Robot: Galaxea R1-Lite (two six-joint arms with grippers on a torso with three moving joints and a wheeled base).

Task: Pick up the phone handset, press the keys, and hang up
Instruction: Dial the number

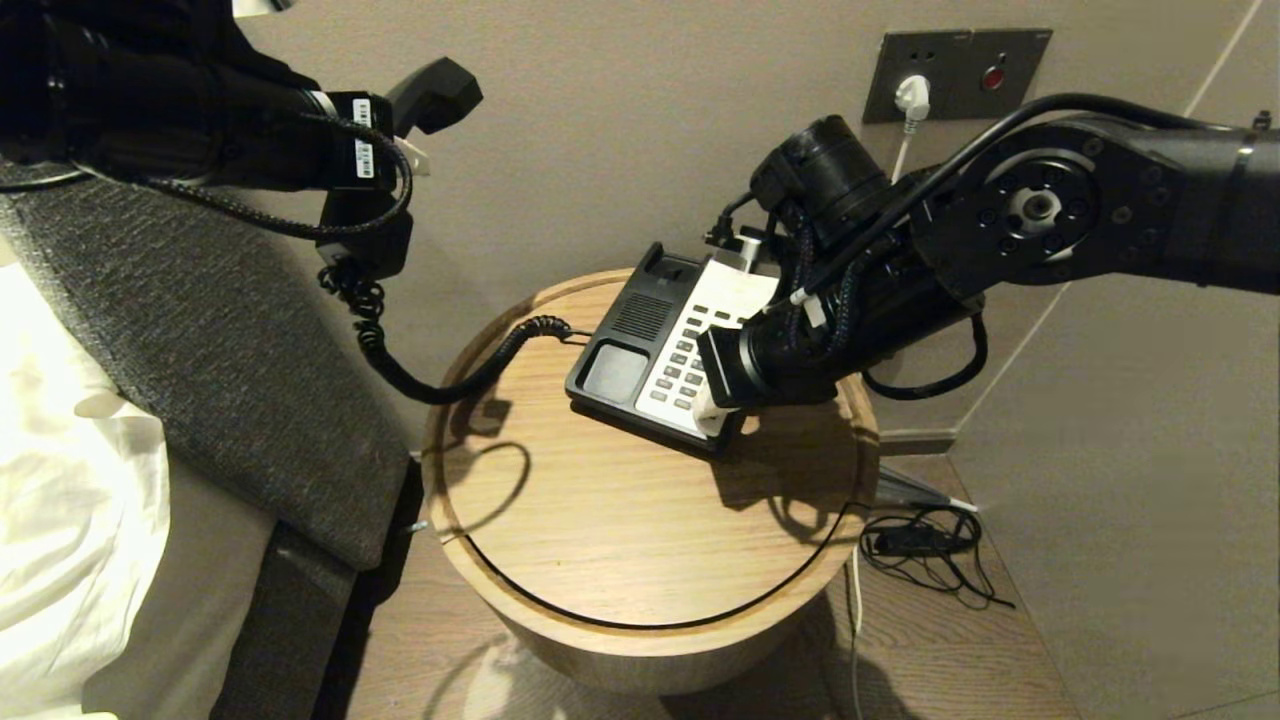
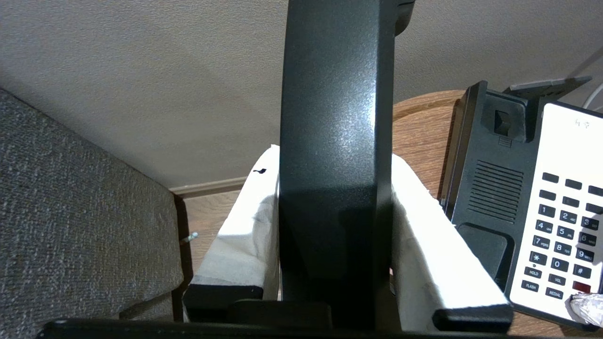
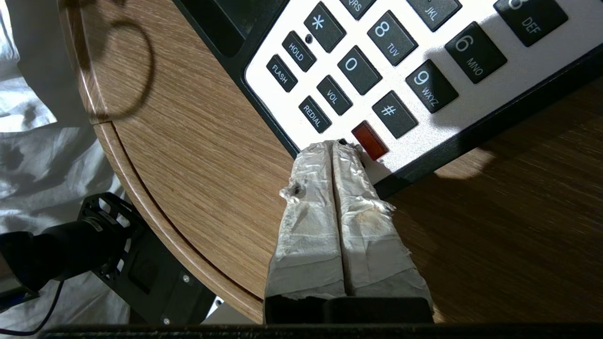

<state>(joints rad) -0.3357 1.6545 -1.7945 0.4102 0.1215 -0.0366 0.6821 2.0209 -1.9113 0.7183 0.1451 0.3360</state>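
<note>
The left pincer [image 2: 335, 235] grips the black plastic handset [image 2: 335, 117] up and left of the black-and-white phone base [image 1: 665, 350], clearing its keys; the right pincer [image 3: 335, 150], clenched, touches them.

Ahead of our pressed-together right gripper [image 3: 335, 155] the white keypad of the black desk phone [image 3: 414, 84] blocks us; bare round wooden table [image 3: 188, 155] beside.

Left gripper [image 2: 337, 245] raised high at the left, white-wrapped fingers [image 2: 438, 263] clamped, right gripper [image 3: 335, 155] angled downward, wrapped fingertips pressed together
</note>
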